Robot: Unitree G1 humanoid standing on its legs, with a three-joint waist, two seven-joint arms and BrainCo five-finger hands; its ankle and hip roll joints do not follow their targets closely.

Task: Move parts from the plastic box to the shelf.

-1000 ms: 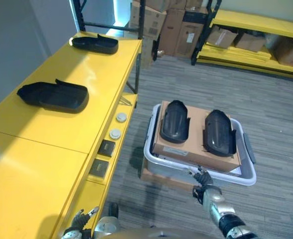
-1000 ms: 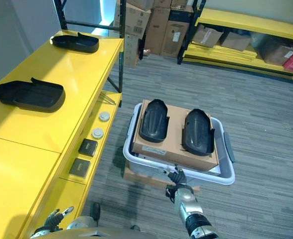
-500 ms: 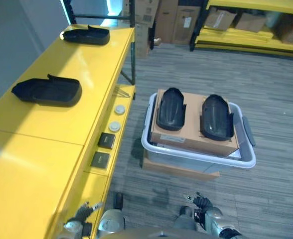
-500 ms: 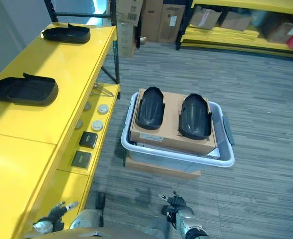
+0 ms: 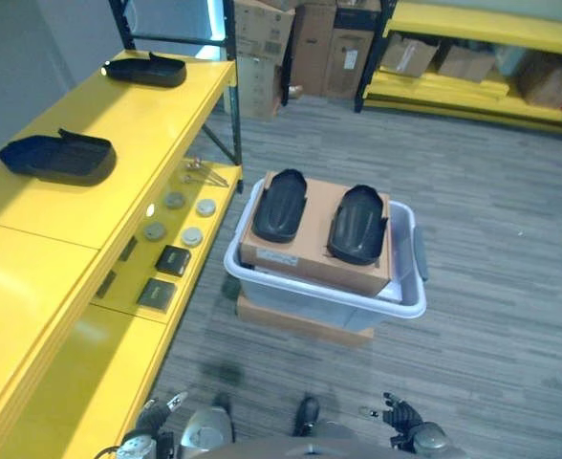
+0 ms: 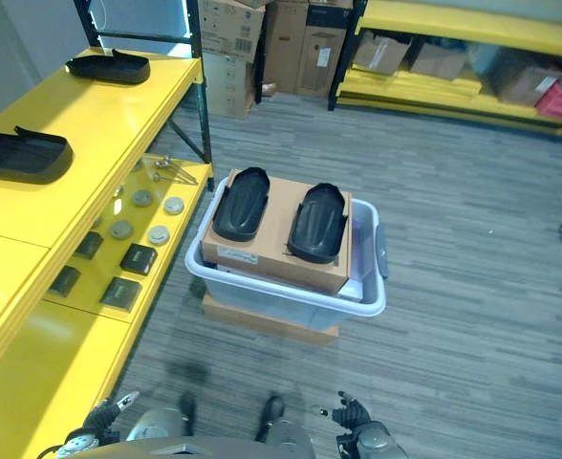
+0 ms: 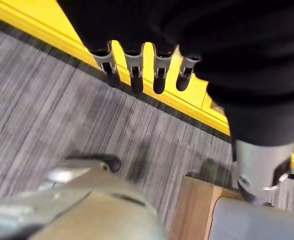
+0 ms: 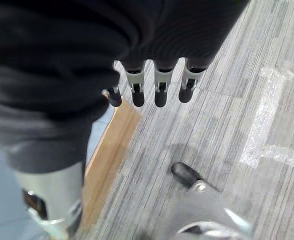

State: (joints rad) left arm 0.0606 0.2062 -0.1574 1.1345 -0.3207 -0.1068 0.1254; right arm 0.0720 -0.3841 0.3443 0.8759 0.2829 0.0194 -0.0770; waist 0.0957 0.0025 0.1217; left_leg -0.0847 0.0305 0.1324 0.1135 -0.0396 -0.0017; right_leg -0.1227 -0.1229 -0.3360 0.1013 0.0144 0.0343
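Both the left robot hand (image 5: 152,421) and the right robot hand (image 5: 402,418) hang released and empty. Two black parts (image 5: 279,192) rest on a cardboard box in the plastic box (image 5: 396,304), well ahead of the hands. The parts appear to be light, stiff, smooth moulded shells; grasp each across its raised side rims.

Yellow shelf (image 5: 118,134) runs along the left. Top level: one black part (image 5: 56,156) toward the near end, another black part (image 5: 145,69) at the far end. Lower level: round discs (image 5: 174,216) and dark flat squares (image 5: 164,275). Grey striped floor (image 5: 491,249) carries a flat cardboard piece (image 5: 300,322), the plastic box (image 5: 324,296) resting on it.
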